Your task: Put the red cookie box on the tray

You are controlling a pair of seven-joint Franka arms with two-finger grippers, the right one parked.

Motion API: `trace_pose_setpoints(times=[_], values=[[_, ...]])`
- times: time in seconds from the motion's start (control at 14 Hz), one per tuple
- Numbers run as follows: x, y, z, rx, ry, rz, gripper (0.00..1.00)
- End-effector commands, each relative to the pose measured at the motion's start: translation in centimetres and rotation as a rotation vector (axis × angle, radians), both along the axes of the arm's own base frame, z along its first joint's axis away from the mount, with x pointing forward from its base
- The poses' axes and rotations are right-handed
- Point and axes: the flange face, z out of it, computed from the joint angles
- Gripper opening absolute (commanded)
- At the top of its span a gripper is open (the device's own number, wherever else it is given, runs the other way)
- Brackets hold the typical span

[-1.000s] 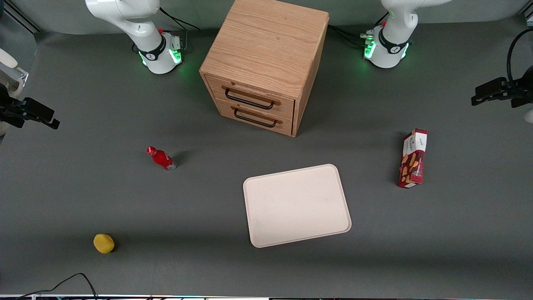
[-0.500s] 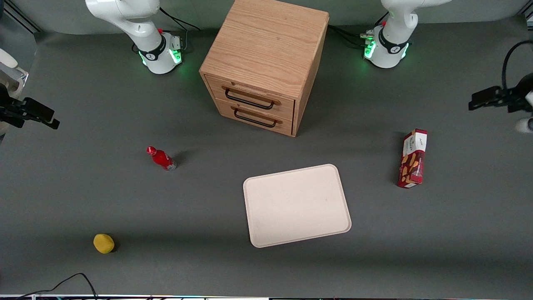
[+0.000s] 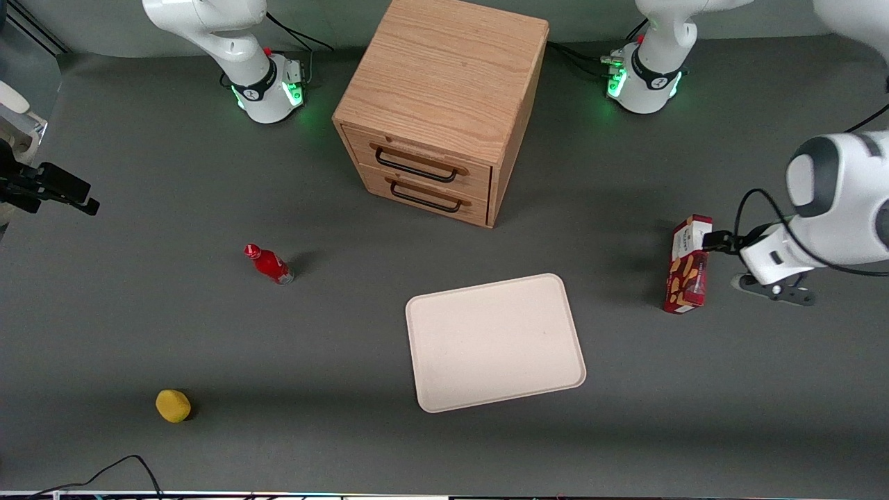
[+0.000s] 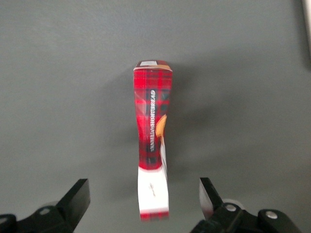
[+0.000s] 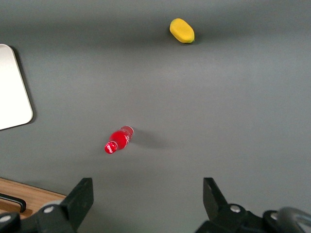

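Observation:
The red cookie box (image 3: 687,267) stands on its long narrow side on the grey table, toward the working arm's end. Its white label end points toward the arm bases. In the left wrist view the box (image 4: 152,116) shows edge-on. The left gripper (image 3: 719,242) hovers over the box's white end. It is open (image 4: 144,191), with one finger on each side of the box and not touching it. The cream-white tray (image 3: 493,340) lies flat and bare near the table's middle, nearer the front camera than the cabinet; its corner shows in the right wrist view (image 5: 12,87).
A wooden two-drawer cabinet (image 3: 444,104) stands between the arm bases. A small red bottle (image 3: 269,264) (image 5: 118,140) and a yellow object (image 3: 173,405) (image 5: 181,30) lie toward the parked arm's end.
The left arm has come down and its gripper is now over the box's white end. The box and the tray have not moved.

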Motion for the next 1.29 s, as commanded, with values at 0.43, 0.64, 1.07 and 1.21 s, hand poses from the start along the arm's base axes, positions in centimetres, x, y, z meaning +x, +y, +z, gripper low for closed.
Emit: trace_pose_setpoints(times=[0.43,0.64,1.07,1.21], values=[[-1.9,0.0,-7.9,-0.071,-0.094,0.082,0.0],[1.0,0.2,-2.8,-0.083,-0.033,0.114,0.0],[5.9,-7.8,13.2,-0.066,-0.005,0.385,0.0],[5.6,-15.3,15.6,-0.072,-0.022,0.5,0.0]])
